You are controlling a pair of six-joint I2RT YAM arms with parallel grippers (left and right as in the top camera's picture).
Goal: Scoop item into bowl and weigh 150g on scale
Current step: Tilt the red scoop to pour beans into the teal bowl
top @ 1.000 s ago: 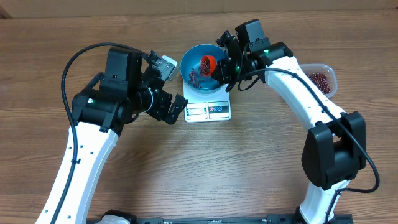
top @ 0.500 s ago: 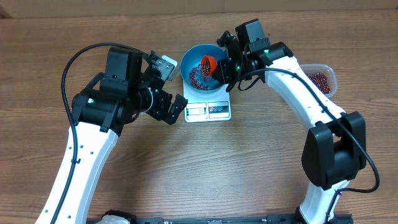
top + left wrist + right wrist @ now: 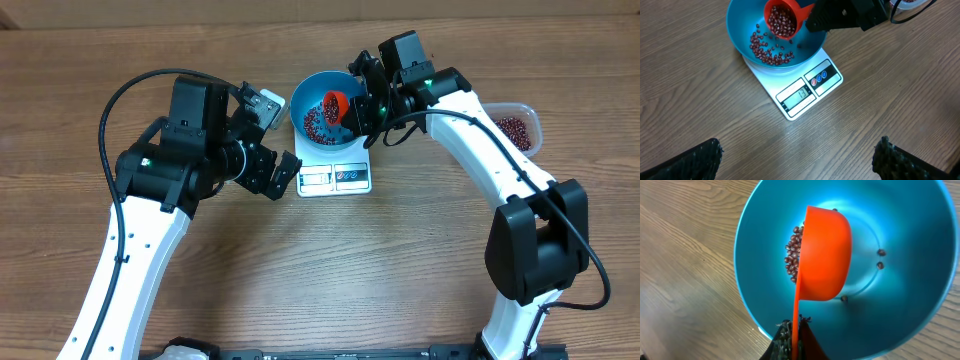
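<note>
We note right fingers [image 3: 785, 339] clamped on the scoop [image 3: 781, 20], tipping beans [image 3: 771, 50] into the bowl [image 3: 740, 20] on the scale [image 3: 790, 95], left fingers [image 3: 695, 160] apart; more scoops likely needed.

The scale [image 3: 801, 93] sits on the table [image 3: 400, 270]. On the scale, behind its display, stands the bowl [image 3: 737, 25], with beans [image 3: 771, 54] lying loose in its bottom. Above the scale, over the bowl's inside, hangs a tilted scoop [image 3: 825, 255] with more beans. Well right of the scale stands a tub [image 3: 530, 112].
</note>
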